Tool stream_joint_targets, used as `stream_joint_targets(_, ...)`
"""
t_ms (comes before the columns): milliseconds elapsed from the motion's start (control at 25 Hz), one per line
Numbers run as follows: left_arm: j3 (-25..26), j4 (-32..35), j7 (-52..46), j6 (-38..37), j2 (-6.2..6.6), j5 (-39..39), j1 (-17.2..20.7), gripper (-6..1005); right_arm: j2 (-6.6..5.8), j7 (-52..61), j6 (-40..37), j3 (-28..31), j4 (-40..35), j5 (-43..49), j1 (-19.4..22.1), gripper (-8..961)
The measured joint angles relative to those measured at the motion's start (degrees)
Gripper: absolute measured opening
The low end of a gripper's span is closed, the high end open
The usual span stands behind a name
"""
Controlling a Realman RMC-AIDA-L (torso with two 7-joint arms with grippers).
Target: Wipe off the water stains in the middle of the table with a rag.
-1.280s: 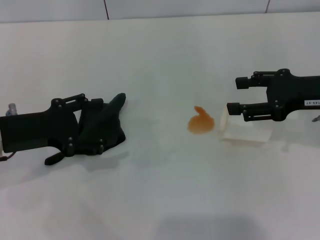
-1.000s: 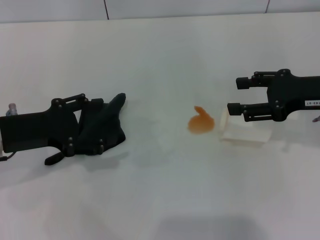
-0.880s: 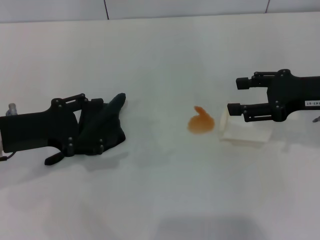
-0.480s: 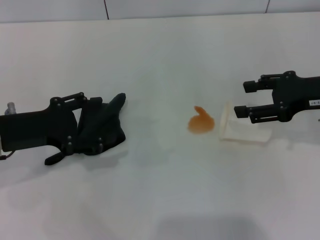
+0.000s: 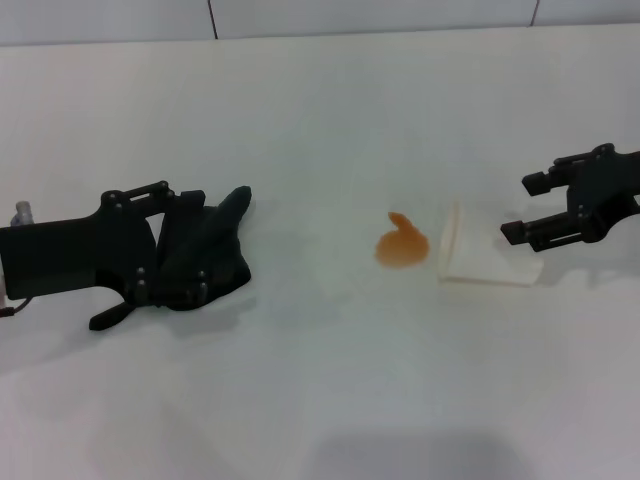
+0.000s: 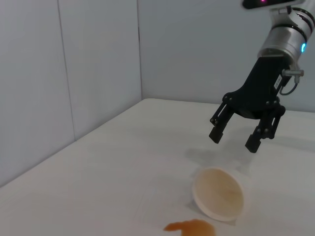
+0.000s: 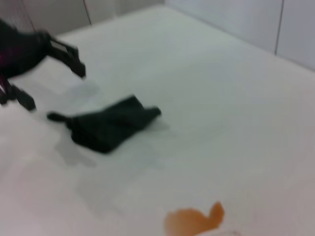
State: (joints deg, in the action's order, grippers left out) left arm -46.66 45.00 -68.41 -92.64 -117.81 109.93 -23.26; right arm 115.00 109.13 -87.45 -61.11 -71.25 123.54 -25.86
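1. Since a second ago my right hand [image 5: 528, 206] has pulled back toward the right edge of the head view, off the white cup [image 5: 487, 256]; the left hand and the rag have not shifted.
2. On the far left, my left hand [image 5: 170, 245] sits low over the desk [image 5: 320, 120]. In the right wrist view its fingers [image 7: 69, 58] are spread wide and above the rag [image 5: 205, 262], not pinching it.
3. The rag lies flat on the desk under that hand, one pointed corner aimed at the middle.
4. The water stains [image 5: 402, 245] are an orange blot at mid-desk, well apart from the rag.
5. Just right of the blot, the cup lies on its side, mouth toward the stain.
6. My right hand hangs open beside the cup's base, gripping nothing.
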Motion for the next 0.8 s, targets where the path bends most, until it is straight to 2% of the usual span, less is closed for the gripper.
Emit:
stream_joint_targets(320, 0.0, 0.0, -0.09, 0.01, -0.14, -0.06, -0.08, 890, -0.01, 3.83, -3.54, -1.63, -2.21, 6.38, -2.95, 753)
stream_joint_targets(800, 0.0, 0.0, -0.59, 0.18, 0.1, -0.08, -0.77, 889, 0.23, 5.38, -1.59, -7.05, -1.78, 11.01, -6.32, 753)
